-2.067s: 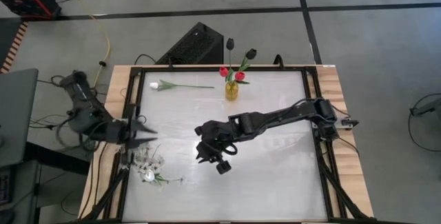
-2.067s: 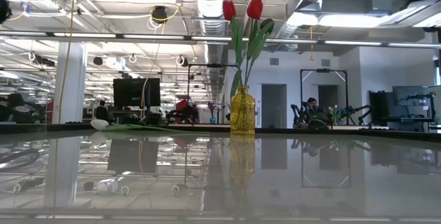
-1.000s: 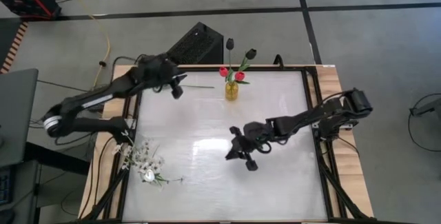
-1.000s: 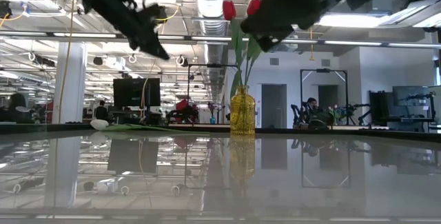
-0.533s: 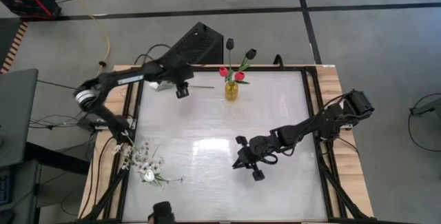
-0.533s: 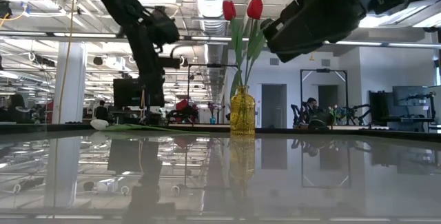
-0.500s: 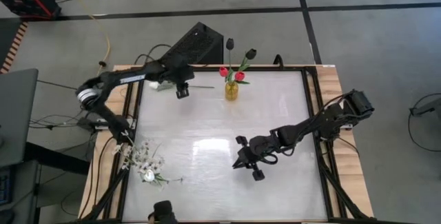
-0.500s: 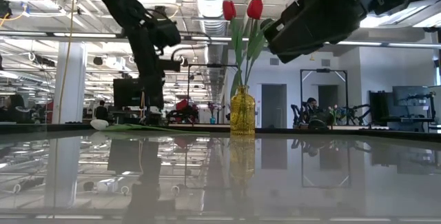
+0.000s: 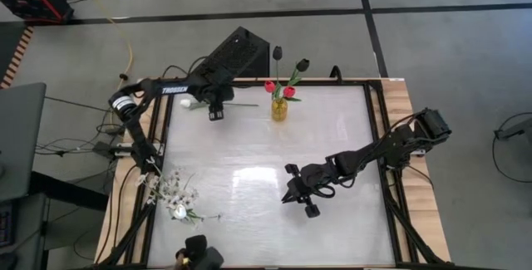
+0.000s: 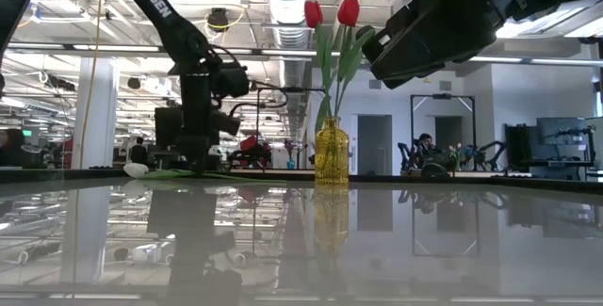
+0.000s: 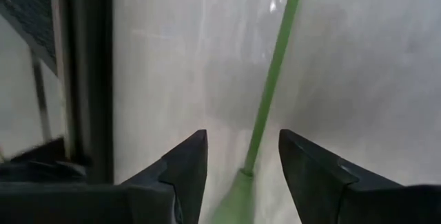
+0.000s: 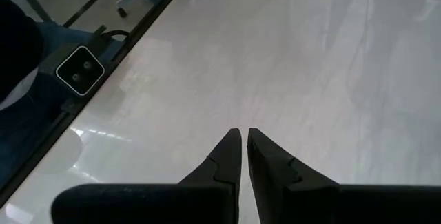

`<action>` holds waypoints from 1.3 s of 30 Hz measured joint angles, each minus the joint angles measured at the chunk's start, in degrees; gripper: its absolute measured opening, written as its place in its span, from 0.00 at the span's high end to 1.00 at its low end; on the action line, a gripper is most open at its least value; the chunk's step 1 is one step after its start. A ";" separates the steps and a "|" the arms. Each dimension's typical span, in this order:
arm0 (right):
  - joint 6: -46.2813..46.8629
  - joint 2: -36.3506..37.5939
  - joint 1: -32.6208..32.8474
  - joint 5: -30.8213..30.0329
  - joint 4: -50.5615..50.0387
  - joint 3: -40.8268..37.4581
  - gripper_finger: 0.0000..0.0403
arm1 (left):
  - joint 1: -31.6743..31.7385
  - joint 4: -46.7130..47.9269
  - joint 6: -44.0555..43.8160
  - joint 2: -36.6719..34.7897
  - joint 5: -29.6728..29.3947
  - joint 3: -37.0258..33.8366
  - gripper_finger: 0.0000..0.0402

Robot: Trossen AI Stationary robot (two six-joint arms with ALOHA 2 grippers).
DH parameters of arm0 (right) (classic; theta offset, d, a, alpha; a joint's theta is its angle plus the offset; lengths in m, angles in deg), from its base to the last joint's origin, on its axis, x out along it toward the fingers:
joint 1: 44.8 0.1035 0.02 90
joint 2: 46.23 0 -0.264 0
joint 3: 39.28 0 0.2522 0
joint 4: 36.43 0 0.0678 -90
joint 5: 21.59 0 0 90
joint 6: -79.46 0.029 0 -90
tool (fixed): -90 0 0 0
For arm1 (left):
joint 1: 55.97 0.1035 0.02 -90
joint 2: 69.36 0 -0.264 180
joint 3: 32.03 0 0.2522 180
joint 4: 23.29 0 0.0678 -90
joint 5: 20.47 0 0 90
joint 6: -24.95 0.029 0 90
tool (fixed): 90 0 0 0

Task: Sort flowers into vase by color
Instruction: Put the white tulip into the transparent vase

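Now: left gripper low over the white tulip's stem at the far-left part of the surface, fingers spread and straddling it, not yet clenched. Stem's long axis runs straight out between the fingers, so closing across it looks right. White bud lies left of the gripper; vase to its right, holding red tulips. Right gripper mid-surface, fingers nearly together, grasping nothing.
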 joint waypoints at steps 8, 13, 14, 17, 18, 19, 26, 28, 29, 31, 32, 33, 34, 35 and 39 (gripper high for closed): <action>1.57 0.00 0.47 0.11 0.03 0.02 0.87 | 3.36 2.89 -0.62 2.66 3.56 0.26 0.59; 1.60 0.00 0.57 0.11 0.07 0.02 0.87 | 2.97 4.48 -0.75 2.16 3.66 0.17 0.71; 1.62 0.00 0.57 0.11 0.09 0.02 0.87 | 2.85 4.86 -0.87 2.00 3.84 0.17 0.76; 1.79 0.00 0.57 0.11 0.11 0.02 0.87 | 2.37 6.14 -2.61 0.91 4.89 -0.10 0.94; 1.88 0.00 0.57 0.11 0.17 0.02 0.87 | 2.36 6.80 -3.39 0.18 5.70 -0.19 0.97; 1.95 0.00 0.57 0.11 0.28 0.02 0.87 | 2.38 7.77 -4.17 -0.84 6.60 -0.31 0.97; 2.08 -0.02 0.55 0.11 3.53 0.02 0.87 | 0.00 14.01 -9.62 -11.15 13.28 -0.15 0.99; 2.14 -0.02 0.58 0.11 6.27 0.02 0.87 | -1.09 17.63 -12.12 -14.63 18.19 -0.15 1.00; 2.14 -0.02 0.68 0.10 7.87 0.02 0.87 | -1.76 19.39 -13.51 -16.42 20.82 -0.15 1.00; 1.22 -0.02 0.93 0.08 10.93 0.08 0.87 | -3.43 21.89 -16.07 -19.79 25.69 -0.15 1.00; 0.10 -0.02 0.96 -0.04 12.19 0.10 0.87 | -4.52 22.68 -17.46 -21.44 28.27 -0.15 1.00; -0.85 -0.02 1.09 -0.75 13.12 0.18 0.87 | -5.66 23.37 -18.73 -23.14 30.74 -0.15 1.00; -1.51 -0.02 1.31 -2.01 13.14 0.59 0.87 | -6.90 24.03 -19.81 -24.74 33.21 -0.15 1.00; -2.04 -0.04 1.38 -3.41 12.88 1.23 0.87 | -8.32 24.40 -20.98 -26.29 35.28 -0.15 1.00; -5.94 -1.67 1.66 -6.23 9.13 5.53 0.87 | -15.66 24.61 -25.11 -31.17 39.40 -0.15 1.00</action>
